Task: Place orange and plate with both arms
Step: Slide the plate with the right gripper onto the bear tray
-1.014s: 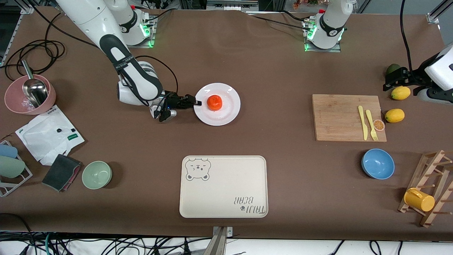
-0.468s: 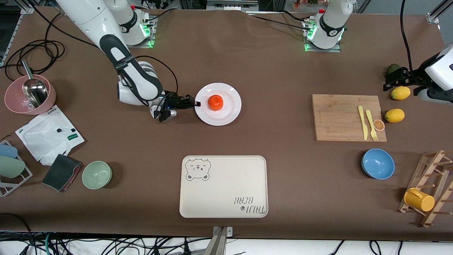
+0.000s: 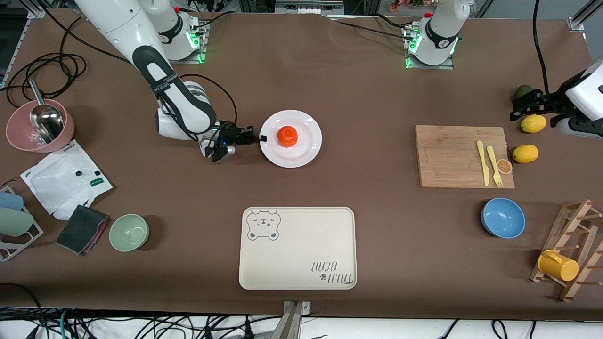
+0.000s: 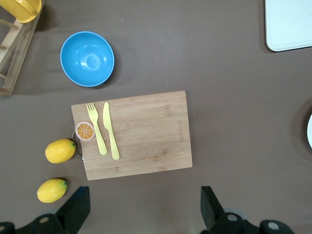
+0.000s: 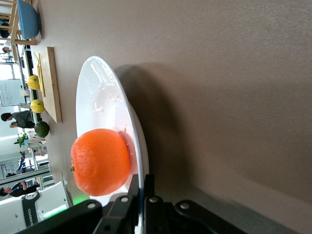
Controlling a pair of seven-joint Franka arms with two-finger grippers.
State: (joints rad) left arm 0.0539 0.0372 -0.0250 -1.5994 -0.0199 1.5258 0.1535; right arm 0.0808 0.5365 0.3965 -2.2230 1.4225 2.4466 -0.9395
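Observation:
The white plate is in the middle of the table with the orange resting on it. My right gripper is shut on the plate's rim at the edge toward the right arm's end. In the right wrist view the fingers pinch the rim of the plate and the orange sits beside them. The plate still rests on the table. My left gripper is open and empty, high over the table's left-arm end near two lemons; its fingers stand wide apart.
A cream bear-print tray lies nearer the camera than the plate. A wooden cutting board with yellow fork, knife and an orange-slice disc, two lemons, a blue bowl, a green bowl, a pink bowl and a cup rack surround.
The plate with the orange has shifted slightly toward the left arm's end, with my right gripper on its rim. The left arm has not moved.

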